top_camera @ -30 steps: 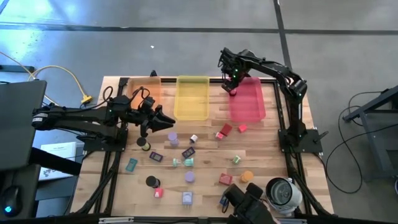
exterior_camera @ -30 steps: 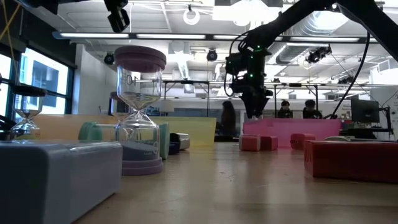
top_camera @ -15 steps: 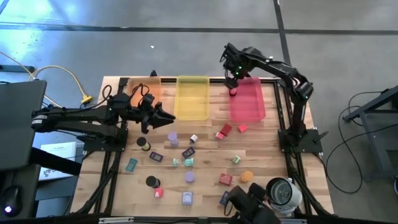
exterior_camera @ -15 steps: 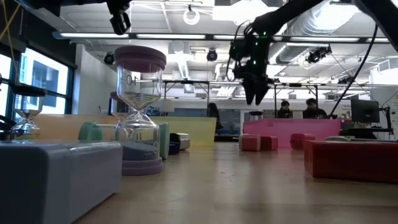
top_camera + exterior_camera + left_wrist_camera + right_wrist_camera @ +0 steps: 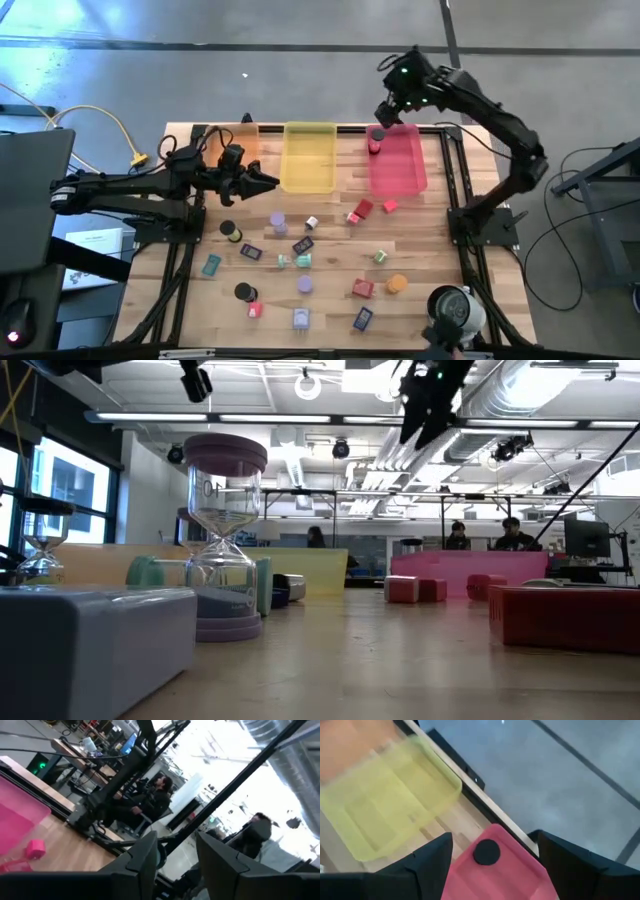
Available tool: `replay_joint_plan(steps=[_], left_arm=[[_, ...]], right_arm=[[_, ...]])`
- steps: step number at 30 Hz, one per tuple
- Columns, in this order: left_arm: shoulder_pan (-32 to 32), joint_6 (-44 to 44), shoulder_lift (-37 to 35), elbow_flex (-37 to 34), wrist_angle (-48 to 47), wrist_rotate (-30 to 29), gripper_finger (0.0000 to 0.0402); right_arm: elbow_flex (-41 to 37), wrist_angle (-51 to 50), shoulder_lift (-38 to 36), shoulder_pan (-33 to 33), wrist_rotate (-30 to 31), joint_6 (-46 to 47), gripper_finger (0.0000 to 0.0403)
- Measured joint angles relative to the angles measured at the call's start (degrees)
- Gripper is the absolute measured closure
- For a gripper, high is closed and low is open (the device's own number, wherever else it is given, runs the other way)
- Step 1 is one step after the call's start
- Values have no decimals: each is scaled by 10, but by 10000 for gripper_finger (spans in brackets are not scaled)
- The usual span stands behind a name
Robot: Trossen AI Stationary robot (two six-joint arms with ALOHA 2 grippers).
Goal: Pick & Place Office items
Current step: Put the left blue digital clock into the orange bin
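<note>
A: Right tool (image 5: 384, 105) hangs high over the pink tray (image 5: 400, 170), fingers spread, nothing in them.

B: One dark-topped red disc (image 5: 376, 139) sits in that tray's twelve o'clock corner. The yellow tray (image 5: 308, 157) looks bare.

A: Left tool (image 5: 268, 181) hovers by the yellow tray's nine o'clock edge; grip, I can't tell.

B: The remaining office items (image 5: 304, 285) are scattered mid-table (image 5: 420, 240): cubes, discs, dark rectangles. A white round device (image 5: 455, 308) sits at five o'clock.

Black disc (image 5: 486, 851), pink tray (image 5: 520, 875)
</note>
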Motion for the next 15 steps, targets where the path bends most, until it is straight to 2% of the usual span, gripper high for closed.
replay_joint_plan(steps=[3,7,11,15], left_arm=[[-3,9,0,0,-1,3,235],[-7,-3,0,0,-1,5,164],[2,-32,0,0,1,59,106],[1,-87,0,0,15,102,85]], right_arm=[[0,1,-26,10,0,13,119],[0,-10,-50,26,0,22,119],[0,-14,-65,50,-4,44,119],[0,-25,-75,69,-28,44,119]])
